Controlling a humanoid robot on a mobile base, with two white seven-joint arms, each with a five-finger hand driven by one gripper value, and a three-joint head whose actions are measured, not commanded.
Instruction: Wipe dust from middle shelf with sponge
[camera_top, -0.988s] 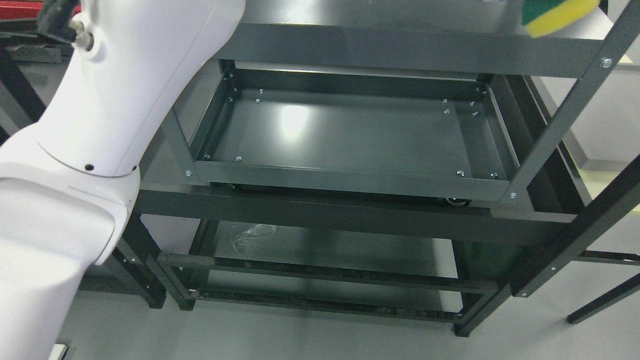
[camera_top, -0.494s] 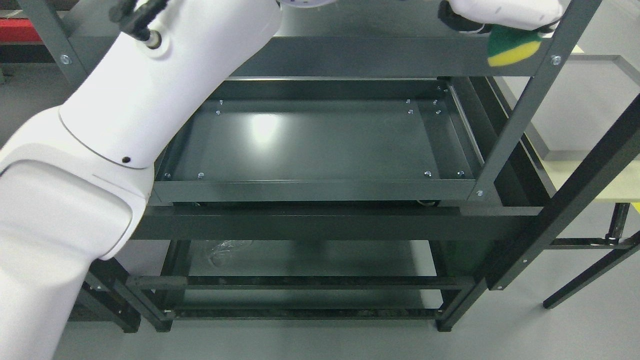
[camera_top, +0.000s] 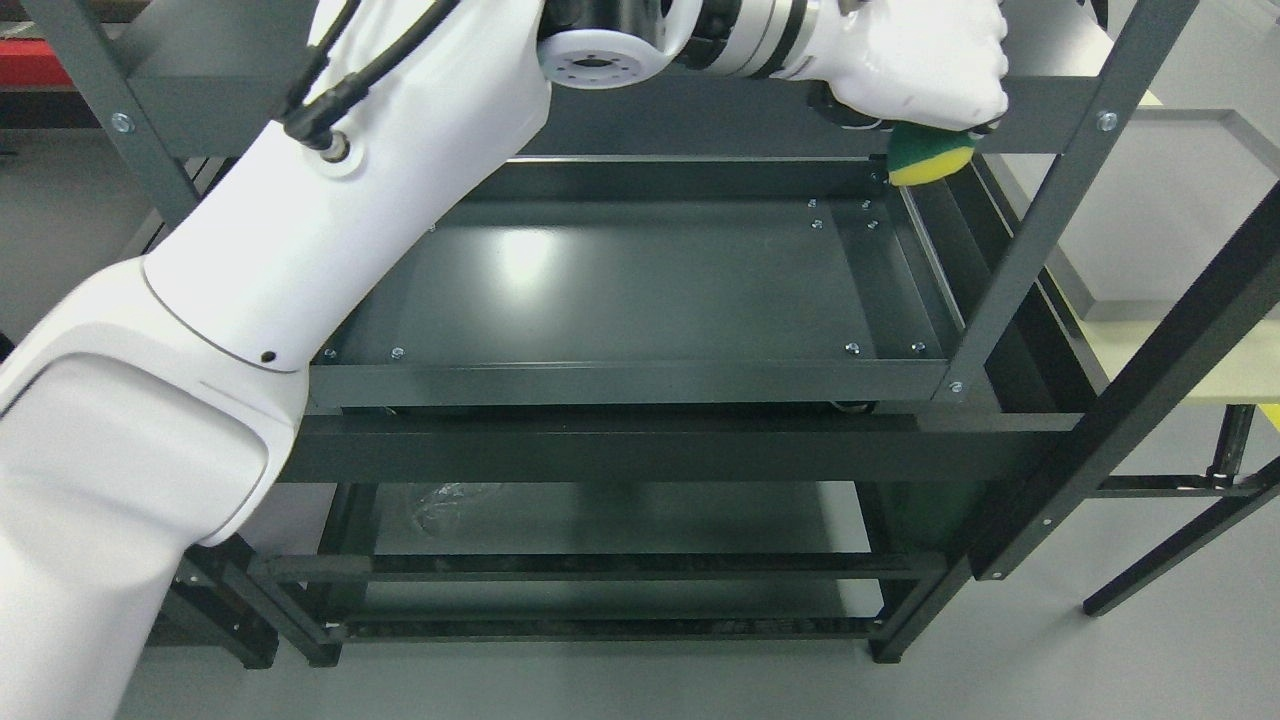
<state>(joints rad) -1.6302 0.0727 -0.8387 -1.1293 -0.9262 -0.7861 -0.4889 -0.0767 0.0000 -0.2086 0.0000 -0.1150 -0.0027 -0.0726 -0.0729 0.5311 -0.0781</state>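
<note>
A: Grip state?

B: The sponge is clamped under the curled fingers of the left hand; only its green top and yellow underside are seen below the knuckles. Fingertips are hidden, so the depth of hold can't be judged.

A: Position?

B: It is held in front of the shelf unit, near the right post, not yet over the shelf. There is no contact with the tray floor; it is hanging clear.

A: How should the step be run?

B: The yellow face should be lowered flat onto the floor first, then drawn in straight passes from the far edge toward the near edge, lane by lane toward the left edge. Pressure should be kept light and even. The hand sits in front of the upper crossbar and near the right post, so wrist height should be held low and clipping avoided.

A: Right arm?

B: Not seen.
</note>
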